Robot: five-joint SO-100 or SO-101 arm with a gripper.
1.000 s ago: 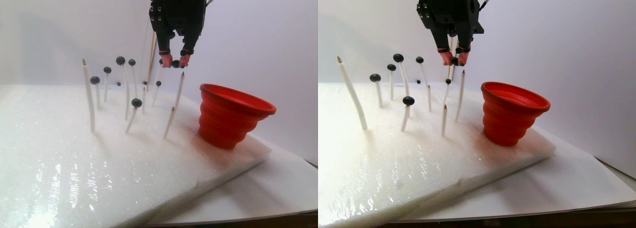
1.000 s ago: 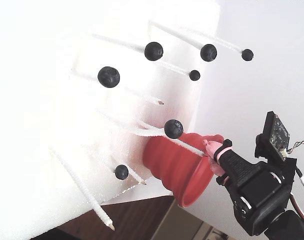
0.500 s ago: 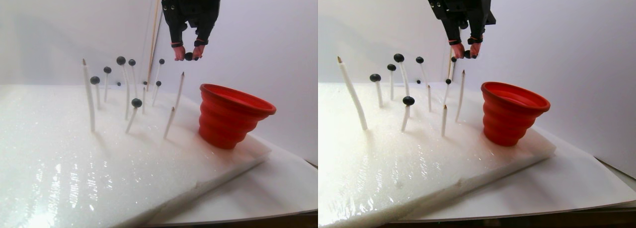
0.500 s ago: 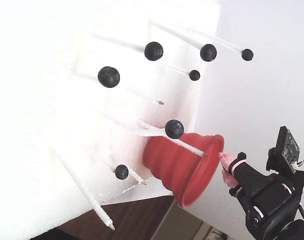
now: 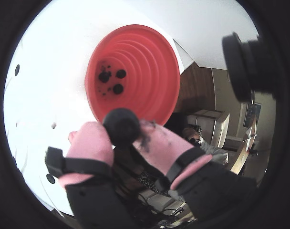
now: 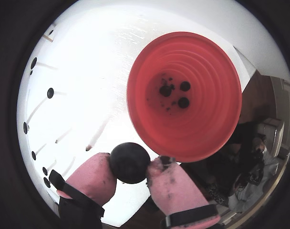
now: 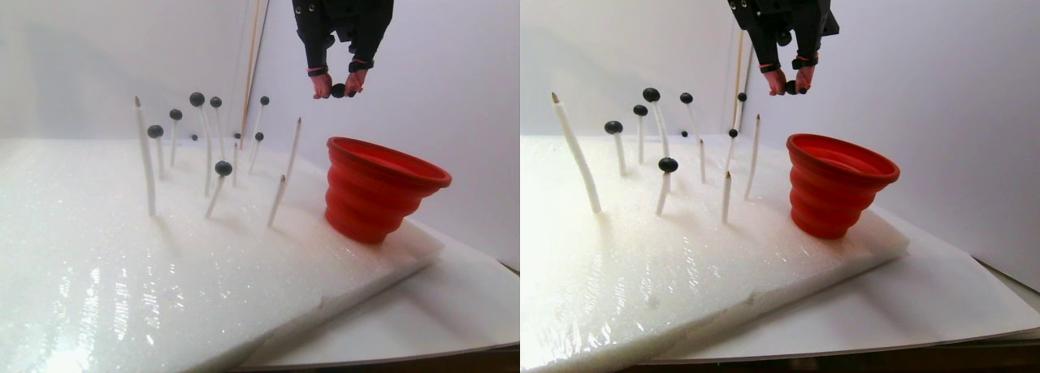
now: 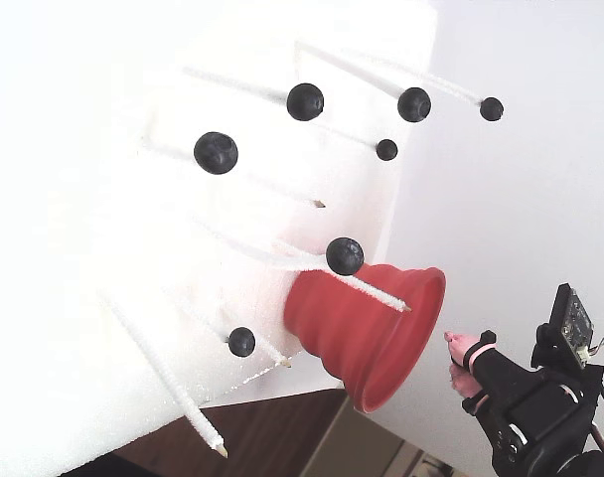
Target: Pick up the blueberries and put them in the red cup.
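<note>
Holding: your gripper [image 6: 130, 168] pinches one blueberry [image 6: 129, 162] between pink fingertips [image 6: 93, 177].
Position: above the foam slab [image 7: 203, 259], near the red cup [image 6: 202, 129].
Cup contents: three blueberries [image 6: 183, 102].

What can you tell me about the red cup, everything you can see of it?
The red cup is a ribbed, soft-looking cone with stepped rings and a wide flared rim. It stands upright on the white foam slab near its edge, mouth open. In a wrist view three blueberries and dark smears lie at its bottom. Nothing else touches it.
</note>
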